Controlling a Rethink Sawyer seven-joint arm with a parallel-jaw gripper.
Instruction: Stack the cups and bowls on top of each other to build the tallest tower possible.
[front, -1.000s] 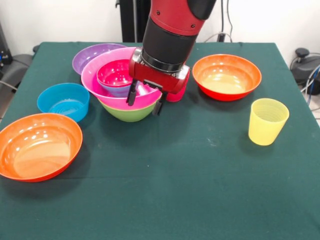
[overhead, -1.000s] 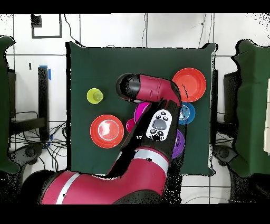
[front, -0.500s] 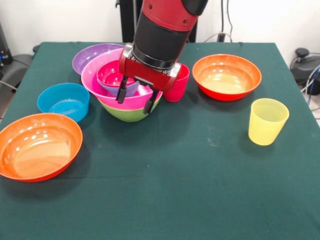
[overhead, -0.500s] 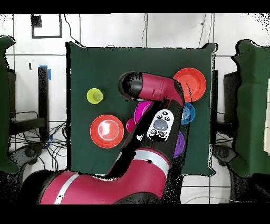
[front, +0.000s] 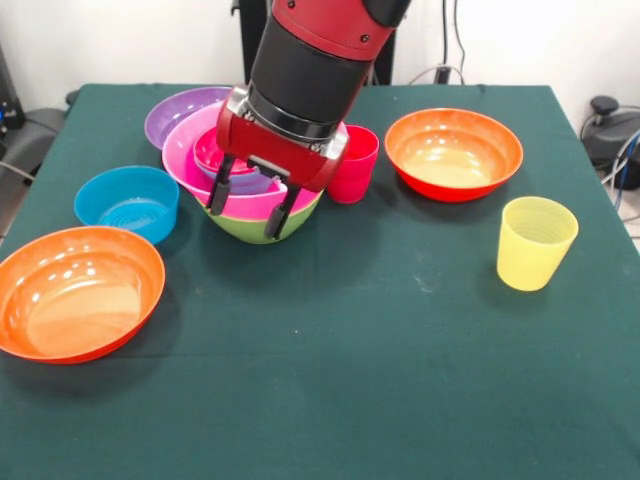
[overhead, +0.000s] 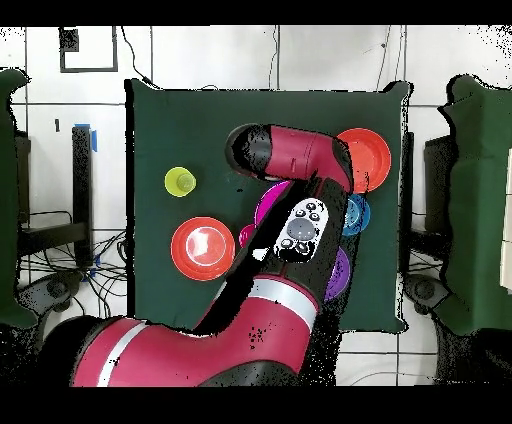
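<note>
Two spread fingers of the empty tool (front: 248, 197) hang before the tower (front: 250, 205)

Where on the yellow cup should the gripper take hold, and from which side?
Probably at the rim, from straight above: the yellow cup stands upright, mouth open, alone on the table. One jaw inside and one outside could pinch its thin wall; nothing stands close enough to block it.

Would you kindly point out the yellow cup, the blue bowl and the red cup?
yellow cup (front: 535, 245): front view, ribbed side wall.
blue bowl (front: 127, 203): front view, inner floor.
red cup (front: 352, 172): front view, outer wall.
</note>
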